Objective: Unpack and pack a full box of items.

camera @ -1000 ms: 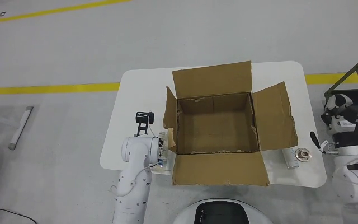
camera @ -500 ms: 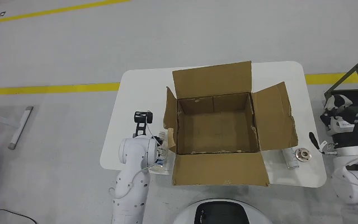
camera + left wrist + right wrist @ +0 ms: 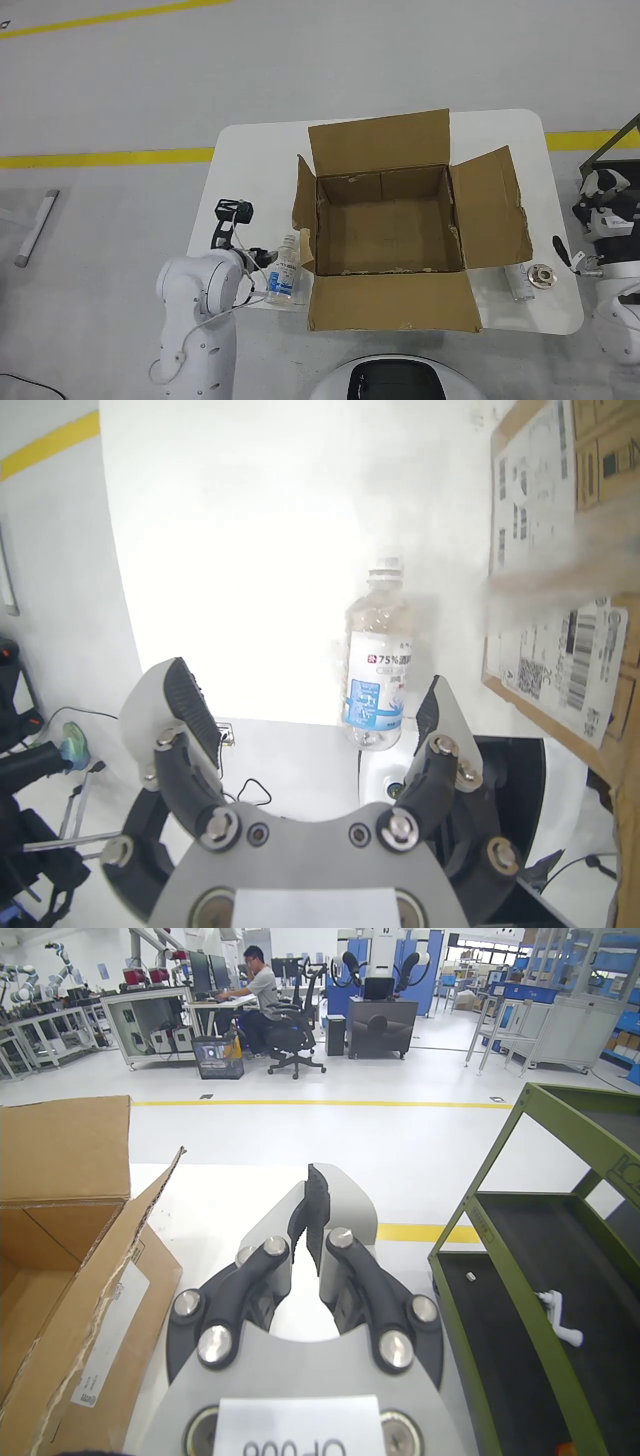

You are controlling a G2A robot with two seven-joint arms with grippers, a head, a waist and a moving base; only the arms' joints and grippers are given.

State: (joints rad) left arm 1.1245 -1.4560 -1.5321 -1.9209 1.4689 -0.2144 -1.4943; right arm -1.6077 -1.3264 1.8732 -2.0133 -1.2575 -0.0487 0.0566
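The open cardboard box (image 3: 385,225) sits mid-table with all flaps folded out and a bare floor inside. A clear bottle (image 3: 283,270) with a white and blue label lies on its side on the table by the box's near left corner. In the left wrist view this bottle (image 3: 377,670) lies just beyond my left gripper (image 3: 310,695), which is open and holds nothing; the bottle is closer to one fingertip (image 3: 440,700). My left arm (image 3: 200,295) hangs over the table's left front edge. My right gripper (image 3: 315,1208) is shut and empty, off the table's right side beside the box (image 3: 60,1228).
A small clear container (image 3: 530,280) with a round top stands on the table (image 3: 250,170) right of the box's front flap. A green cart (image 3: 525,1253) stands close on the far right. Bare table lies left of and behind the box.
My left arm has drawn back to the left, away from the box corner, uncovering the bottle it hid before. The right arm and the box have not moved.
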